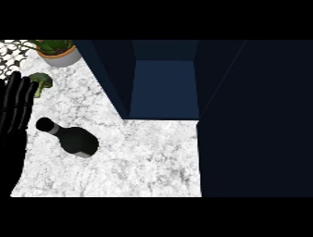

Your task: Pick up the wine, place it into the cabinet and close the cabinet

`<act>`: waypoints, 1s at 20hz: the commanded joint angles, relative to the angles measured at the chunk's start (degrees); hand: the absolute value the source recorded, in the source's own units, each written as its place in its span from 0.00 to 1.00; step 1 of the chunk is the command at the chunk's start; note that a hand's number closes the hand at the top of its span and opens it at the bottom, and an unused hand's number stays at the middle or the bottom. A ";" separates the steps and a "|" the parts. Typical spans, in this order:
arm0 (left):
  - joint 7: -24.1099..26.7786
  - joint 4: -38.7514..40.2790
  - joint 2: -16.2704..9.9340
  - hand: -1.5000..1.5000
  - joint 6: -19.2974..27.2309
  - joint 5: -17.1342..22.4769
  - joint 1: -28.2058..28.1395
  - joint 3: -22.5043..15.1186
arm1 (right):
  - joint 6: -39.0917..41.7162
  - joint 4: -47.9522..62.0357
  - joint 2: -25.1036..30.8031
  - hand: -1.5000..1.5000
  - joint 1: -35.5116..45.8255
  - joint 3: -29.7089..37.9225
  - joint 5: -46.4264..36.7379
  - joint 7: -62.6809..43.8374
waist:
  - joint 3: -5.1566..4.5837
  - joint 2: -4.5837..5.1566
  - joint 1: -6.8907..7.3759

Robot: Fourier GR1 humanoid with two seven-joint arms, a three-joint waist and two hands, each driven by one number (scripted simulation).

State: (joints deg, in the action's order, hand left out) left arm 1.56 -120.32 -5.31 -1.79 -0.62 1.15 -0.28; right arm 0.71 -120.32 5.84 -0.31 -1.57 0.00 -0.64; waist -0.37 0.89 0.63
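Note:
A dark wine bottle (71, 138) stands on the marble counter (146, 152), seen from above, left of centre. My left hand (7, 109) rests at the left edge, fingers straight and pointing up, just left of the bottle and apart from it. The dark blue cabinet (165, 88) stands open behind the bottle, its inside showing, with its door (268, 120) swung out along the right side. My right hand does not show.
A potted plant (58, 52) sits at the back left of the counter. A piece of broccoli (40, 81) lies just in front of it, close to my left fingertips. A patterned floor shows at top left.

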 commanded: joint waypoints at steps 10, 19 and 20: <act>-5.45 0.46 -4.47 0.00 -22.88 29.59 -12.33 -9.43 | 9.45 -7.17 3.12 0.00 -7.27 -4.29 9.92 -6.12 | 0.29 -1.15 -1.01; -18.17 -14.55 -10.74 0.00 -18.79 45.32 -15.02 -3.15 | 8.54 -20.92 5.30 0.00 -8.65 -1.90 17.10 -19.36 | 0.36 -0.97 -0.56; -12.78 -13.49 -6.64 0.00 -21.79 38.69 -18.97 -6.46 | 5.71 -21.23 4.66 0.00 -4.92 -3.41 14.94 -23.09 | 0.33 -0.98 -0.26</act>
State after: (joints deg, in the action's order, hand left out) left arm -12.29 -131.64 -14.41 -22.42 39.47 -14.64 -4.83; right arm 9.03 -136.97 10.06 -9.28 -4.99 13.56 -15.76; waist -0.02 -0.14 0.06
